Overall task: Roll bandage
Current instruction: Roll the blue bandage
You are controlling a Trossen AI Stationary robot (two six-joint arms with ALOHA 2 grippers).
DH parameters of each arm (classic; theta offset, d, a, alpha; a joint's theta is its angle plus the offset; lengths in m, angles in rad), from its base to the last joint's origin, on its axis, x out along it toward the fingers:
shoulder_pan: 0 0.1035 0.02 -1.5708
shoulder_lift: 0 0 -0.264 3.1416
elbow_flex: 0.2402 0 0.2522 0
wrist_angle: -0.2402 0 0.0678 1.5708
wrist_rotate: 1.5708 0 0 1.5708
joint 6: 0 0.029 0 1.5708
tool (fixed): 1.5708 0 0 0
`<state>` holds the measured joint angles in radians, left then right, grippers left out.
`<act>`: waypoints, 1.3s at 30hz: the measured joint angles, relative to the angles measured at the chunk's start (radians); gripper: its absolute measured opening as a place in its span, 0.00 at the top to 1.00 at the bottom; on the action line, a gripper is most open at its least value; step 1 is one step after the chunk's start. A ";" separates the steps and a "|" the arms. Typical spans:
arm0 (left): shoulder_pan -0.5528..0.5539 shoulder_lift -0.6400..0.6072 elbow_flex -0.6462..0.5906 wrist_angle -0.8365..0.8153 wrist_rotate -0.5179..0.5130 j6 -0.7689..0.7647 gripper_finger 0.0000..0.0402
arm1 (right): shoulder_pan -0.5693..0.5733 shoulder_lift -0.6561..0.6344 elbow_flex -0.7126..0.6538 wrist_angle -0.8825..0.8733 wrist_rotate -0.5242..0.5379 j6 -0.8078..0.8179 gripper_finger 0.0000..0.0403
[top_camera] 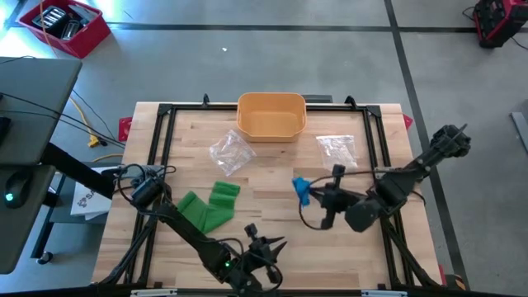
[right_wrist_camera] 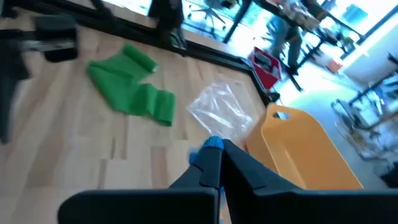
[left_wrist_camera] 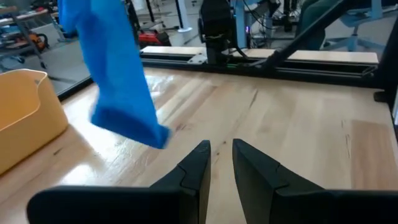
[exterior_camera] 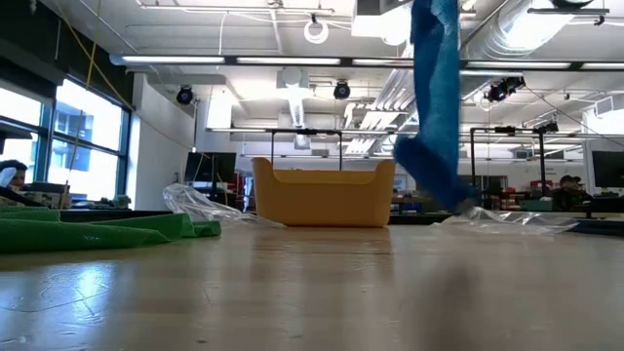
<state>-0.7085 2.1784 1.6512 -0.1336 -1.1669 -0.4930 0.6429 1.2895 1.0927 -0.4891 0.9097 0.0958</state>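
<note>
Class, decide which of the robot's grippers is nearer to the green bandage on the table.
Left. The left gripper is up over the table, a short way from the green bandage, near the table's front edge. The right gripper is farther across, shut on the blue bandage.

blue bandage [top_camera: 301,189], green bandage [top_camera: 209,206], yellow bin [top_camera: 271,115]

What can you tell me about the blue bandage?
The blue bandage is a soft, stretchy-looking strip of bright blue cloth. It hangs loosely above the wooden table, its lower end crumpled and bunched. The right gripper is shut on its top end, fingers pinching it. It dangles in front of the yellow bin, right of the green bandage.
</note>
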 joint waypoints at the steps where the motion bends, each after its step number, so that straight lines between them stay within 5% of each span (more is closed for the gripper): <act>1: -0.001 0.000 0.000 -0.001 0.002 0.000 0.84 | 0.012 -0.001 0.000 -0.006 0.001 0.001 1.00; 15: -0.032 0.000 0.000 -0.029 -0.003 -0.027 0.84 | 0.170 0.007 0.000 -0.003 0.007 0.214 1.00; 25: -0.034 0.000 0.000 -0.040 -0.025 -0.009 0.84 | 0.180 0.171 0.000 0.045 0.010 0.281 1.00; 29: -0.058 0.000 0.000 -0.018 -0.077 0.016 0.85 | 0.182 0.219 0.000 0.054 0.090 0.375 1.00; 39: -0.119 0.000 0.000 -0.019 -0.206 0.033 0.85 | 0.020 0.345 0.000 0.317 0.214 0.138 1.00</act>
<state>-0.8275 2.1784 1.6512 -0.1522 -1.3727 -0.4603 0.6633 1.6344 1.0925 -0.1725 1.1237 0.2341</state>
